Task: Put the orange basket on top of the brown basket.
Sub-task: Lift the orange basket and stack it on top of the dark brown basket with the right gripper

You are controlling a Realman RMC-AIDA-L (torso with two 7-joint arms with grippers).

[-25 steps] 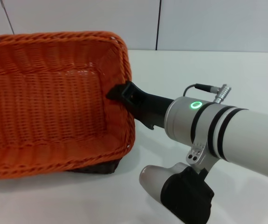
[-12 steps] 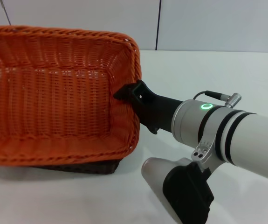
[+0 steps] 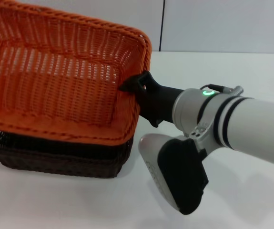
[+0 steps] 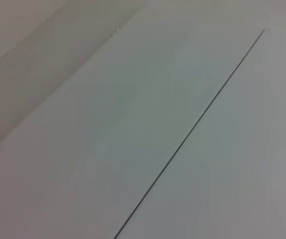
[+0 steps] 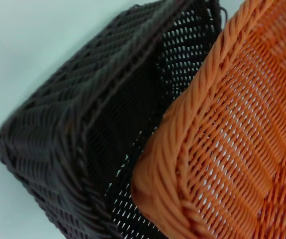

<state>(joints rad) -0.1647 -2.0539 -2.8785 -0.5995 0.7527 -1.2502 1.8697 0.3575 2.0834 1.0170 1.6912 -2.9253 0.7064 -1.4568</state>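
Two baskets are at the white table (image 3: 251,71): the orange basket (image 3: 55,81) is held tilted over the brown basket (image 3: 60,155), its near side low, its far side raised. The right end effector (image 3: 136,87) grips the orange basket's right rim, fingers closed over it. The left end effector is out of sight.

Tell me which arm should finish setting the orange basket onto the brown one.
Right. The right gripper already clamps the orange basket rim, tilted over the brown basket. The left arm is out of sight; its camera shows only blank surface.
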